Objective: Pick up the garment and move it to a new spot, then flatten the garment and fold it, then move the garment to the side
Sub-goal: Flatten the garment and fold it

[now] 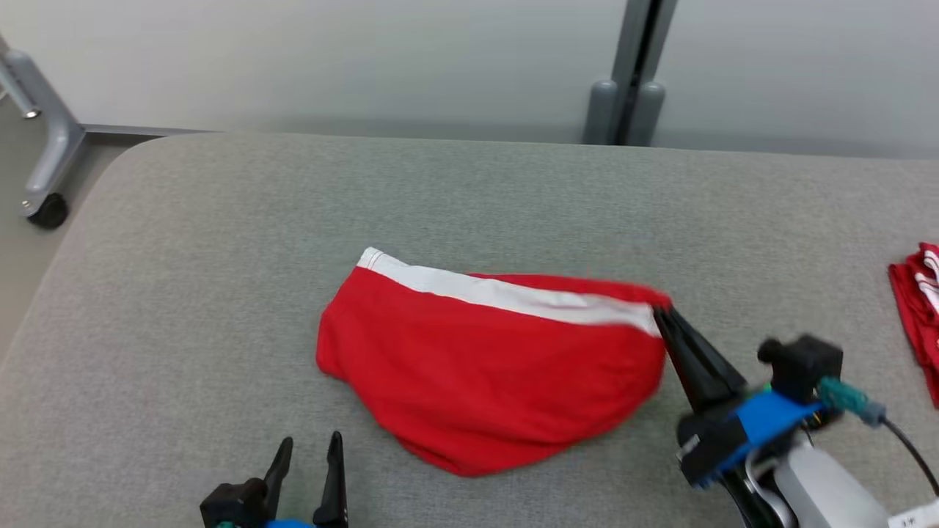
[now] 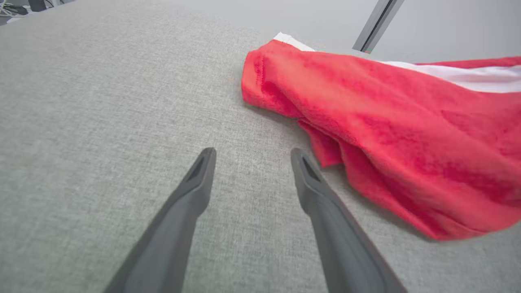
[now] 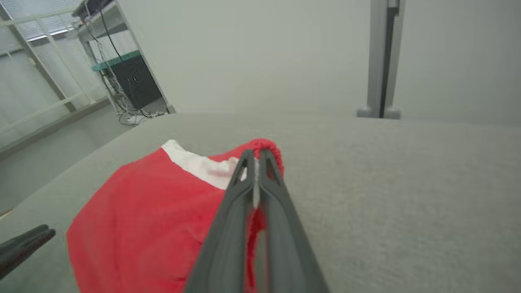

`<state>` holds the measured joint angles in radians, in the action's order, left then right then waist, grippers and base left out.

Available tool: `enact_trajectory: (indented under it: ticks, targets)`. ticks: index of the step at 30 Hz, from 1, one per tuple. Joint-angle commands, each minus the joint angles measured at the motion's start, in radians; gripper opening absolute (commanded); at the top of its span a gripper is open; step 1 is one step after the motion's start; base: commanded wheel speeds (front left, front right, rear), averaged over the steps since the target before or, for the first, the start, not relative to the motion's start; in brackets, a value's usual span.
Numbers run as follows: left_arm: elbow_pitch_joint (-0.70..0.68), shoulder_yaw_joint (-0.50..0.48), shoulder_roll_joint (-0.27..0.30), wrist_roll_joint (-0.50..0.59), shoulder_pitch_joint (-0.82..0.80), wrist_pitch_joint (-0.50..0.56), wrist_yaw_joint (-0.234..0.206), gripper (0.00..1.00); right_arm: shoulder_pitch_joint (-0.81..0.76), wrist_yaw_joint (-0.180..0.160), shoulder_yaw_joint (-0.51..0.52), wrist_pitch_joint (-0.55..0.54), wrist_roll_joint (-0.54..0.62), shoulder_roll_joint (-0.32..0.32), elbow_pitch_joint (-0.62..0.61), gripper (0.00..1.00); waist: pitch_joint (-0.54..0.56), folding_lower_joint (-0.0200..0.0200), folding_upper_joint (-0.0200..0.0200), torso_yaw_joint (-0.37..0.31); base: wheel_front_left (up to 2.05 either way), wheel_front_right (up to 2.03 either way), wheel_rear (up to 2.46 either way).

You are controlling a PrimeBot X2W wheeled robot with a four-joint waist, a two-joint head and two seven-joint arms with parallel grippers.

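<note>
A red garment [image 1: 484, 367] with a white band along its far edge lies in the middle of the grey padded table [image 1: 220, 242]. My right gripper [image 1: 660, 312] is shut on the garment's right corner by the band, and that corner is lifted and blurred. In the right wrist view the two fingers pinch the red and white cloth [image 3: 163, 211] at the right gripper [image 3: 255, 156]. My left gripper [image 1: 312, 444] stands open near the table's front edge, left of the garment and apart from it. Seen from the left wrist, the left gripper [image 2: 252, 156] has bare table between its fingers, with the garment [image 2: 386, 134] to the right.
Another red and white piece of cloth [image 1: 917, 308] lies at the table's right edge. A grey post [image 1: 631, 73] rises behind the table, and a wheeled frame leg [image 1: 44, 147] stands on the floor at the far left. A shelf with cables [image 3: 122, 77] is beyond the table.
</note>
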<state>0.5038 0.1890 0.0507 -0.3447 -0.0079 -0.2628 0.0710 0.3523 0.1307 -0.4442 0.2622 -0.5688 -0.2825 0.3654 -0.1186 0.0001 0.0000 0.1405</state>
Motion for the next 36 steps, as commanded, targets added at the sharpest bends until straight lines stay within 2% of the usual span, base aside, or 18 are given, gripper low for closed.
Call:
enact_trajectory:
  ticks: [1, 2, 3, 4, 5, 9, 12, 15, 19, 24, 30, 36]
  targets:
    - [-0.006, -0.014, 0.0, 0.009, -0.022, -0.003, -0.002, 1.0, -0.042, 0.0, 0.017, 0.003, 0.022, -0.019, 0.044, 0.0, 0.002, -0.0001, 0.0, -0.022, 0.0, 0.0, 0.0]
    - [-0.006, -0.021, 0.0, 0.015, -0.024, -0.002, -0.004, 1.0, -0.066, 0.0, 0.03, 0.003, 0.018, -0.02, 0.08, 0.0, 0.001, -0.0001, 0.0, -0.031, 0.0, 0.0, 0.0]
    - [-0.005, -0.029, 0.0, 0.021, -0.025, -0.002, -0.005, 1.0, -0.08, 0.0, 0.046, 0.003, 0.019, -0.017, 0.11, 0.2, 0.001, -0.0001, 0.0, -0.04, 0.0, 0.0, 0.0]
    - [-0.003, -0.037, 0.0, 0.024, -0.028, -0.002, -0.005, 1.0, -0.084, 0.0, 0.056, 0.003, 0.037, -0.021, 0.138, 0.51, 0.001, -0.0001, 0.0, -0.047, 0.0, 0.0, 0.0]
    - [-0.003, -0.043, 0.0, 0.031, -0.031, -0.002, -0.006, 1.0, -0.089, 0.0, 0.067, 0.003, 0.045, -0.019, 0.171, 1.0, 0.002, -0.0001, 0.0, -0.054, 0.0, 0.0, 0.0]
    - [-0.004, -0.069, 0.0, 0.044, -0.039, -0.002, -0.012, 1.0, -0.065, 0.0, 0.116, 0.003, 0.101, -0.001, 0.292, 1.0, 0.011, -0.0001, 0.0, -0.069, 0.0, 0.0, 0.0]
    - [-0.012, -0.088, 0.0, 0.055, -0.038, -0.002, -0.021, 1.0, -0.03, 0.0, 0.186, 0.003, 0.182, 0.021, 0.306, 1.0, 0.019, -0.0001, 0.0, -0.077, 0.0, 0.0, 0.0]
    - [-0.021, -0.102, 0.0, 0.067, -0.043, -0.002, -0.028, 1.0, -0.027, 0.0, 0.24, 0.003, 0.239, 0.054, 0.273, 1.0, 0.022, -0.0001, 0.0, -0.082, 0.0, 0.0, 0.0]
    - [-0.045, -0.13, 0.0, 0.113, -0.058, -0.002, -0.033, 1.0, -0.046, 0.0, 0.328, 0.003, 0.346, 0.125, 0.168, 1.0, 0.032, -0.0001, 0.0, -0.092, 0.0, 0.0, 0.0]
    - [-0.07, -0.168, 0.0, 0.161, -0.074, -0.002, -0.033, 1.0, -0.096, 0.0, 0.386, 0.003, 0.426, 0.196, 0.097, 1.0, 0.047, -0.0001, 0.0, -0.108, 0.0, 0.0, 0.0]
    - [-0.08, -0.198, 0.0, 0.194, -0.066, -0.002, -0.022, 1.0, -0.162, 0.0, 0.411, 0.003, 0.451, 0.23, 0.123, 1.0, 0.063, -0.0001, 0.0, -0.134, 0.0, 0.0, 0.0]
    - [-0.082, -0.191, 0.0, 0.189, -0.023, -0.002, -0.017, 1.0, -0.214, 0.0, 0.383, 0.003, 0.408, 0.231, 0.145, 1.0, 0.089, -0.0001, 0.0, -0.157, 0.0, 0.0, 0.0]
